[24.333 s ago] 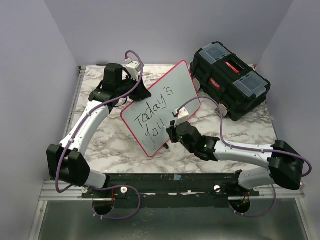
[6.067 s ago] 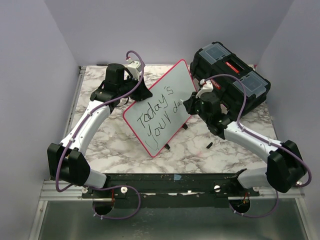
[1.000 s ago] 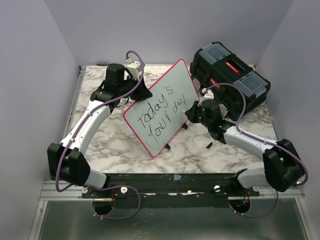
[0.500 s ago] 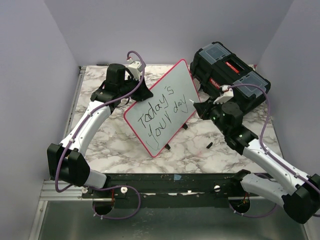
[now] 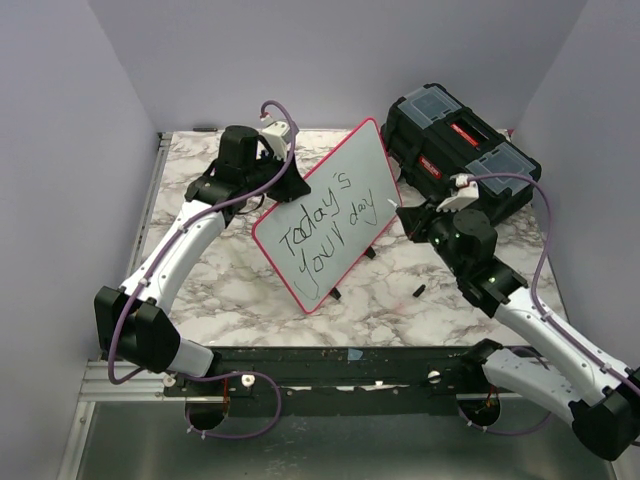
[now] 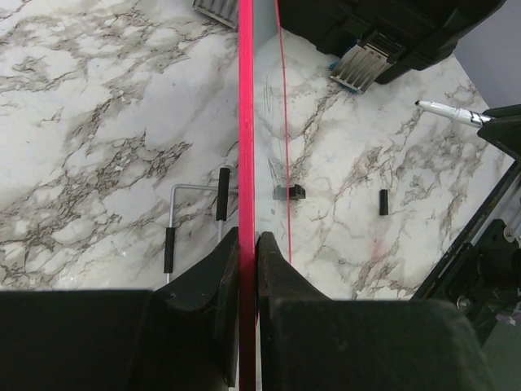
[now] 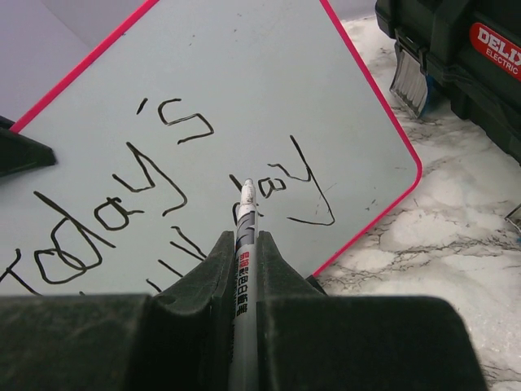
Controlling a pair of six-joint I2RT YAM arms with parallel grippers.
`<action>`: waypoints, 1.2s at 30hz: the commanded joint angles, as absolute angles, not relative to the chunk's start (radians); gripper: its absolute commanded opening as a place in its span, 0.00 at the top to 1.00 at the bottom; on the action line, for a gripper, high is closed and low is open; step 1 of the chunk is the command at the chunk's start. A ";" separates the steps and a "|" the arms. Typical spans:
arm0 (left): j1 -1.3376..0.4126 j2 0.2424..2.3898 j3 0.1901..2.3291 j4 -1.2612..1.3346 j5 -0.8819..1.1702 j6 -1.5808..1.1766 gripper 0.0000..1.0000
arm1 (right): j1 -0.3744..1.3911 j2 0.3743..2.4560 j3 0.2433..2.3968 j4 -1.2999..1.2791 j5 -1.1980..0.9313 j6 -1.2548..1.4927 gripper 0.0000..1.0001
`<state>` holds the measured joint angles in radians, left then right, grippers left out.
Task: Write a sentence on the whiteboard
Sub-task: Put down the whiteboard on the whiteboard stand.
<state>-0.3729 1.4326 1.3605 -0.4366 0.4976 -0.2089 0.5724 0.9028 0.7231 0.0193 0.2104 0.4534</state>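
From above, the left claw (image 5: 274, 176) pinches the far edge of the whiteboard (image 5: 335, 225), which stands on a slant above the tabletop (image 5: 220, 280). The board reaches out to the right of this claw. The sentence (image 5: 322, 230) on it says "Today's your day" in two black lines. The right claw (image 5: 415, 214) pinches a marker (image 5: 398, 207), and its white tip pokes out just beside the board's right edge. The black toolbox (image 5: 462, 150) sits behind this claw, and a small black cap (image 5: 416, 291) lies on the tabletop nearer than it. In the left wrist view, both fingers (image 6: 218, 273) squeeze the red rim, one from each side, and the board runs straight away from the claw. A wire leg (image 6: 191, 213) shows to its left. The marker tip is far off to its right, not touching the board. In the right wrist view, the marker pokes out between the two fingers, pointing at the word "day".
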 commanded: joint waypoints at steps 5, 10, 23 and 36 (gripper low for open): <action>-0.413 1.402 1.220 -0.516 0.444 -0.244 1.00 | 0.576 0.854 0.696 -0.026 0.218 0.454 0.99; -0.420 1.373 1.125 -0.477 0.425 -0.301 1.00 | 0.577 0.841 0.693 -0.043 0.218 0.454 0.99; -0.425 1.361 1.044 -0.548 0.335 -0.340 1.00 | 0.577 0.845 0.689 -0.052 0.193 0.469 0.99; -0.423 1.393 0.957 -0.446 0.256 -0.303 1.00 | 0.577 0.858 0.678 -0.054 0.181 0.483 0.99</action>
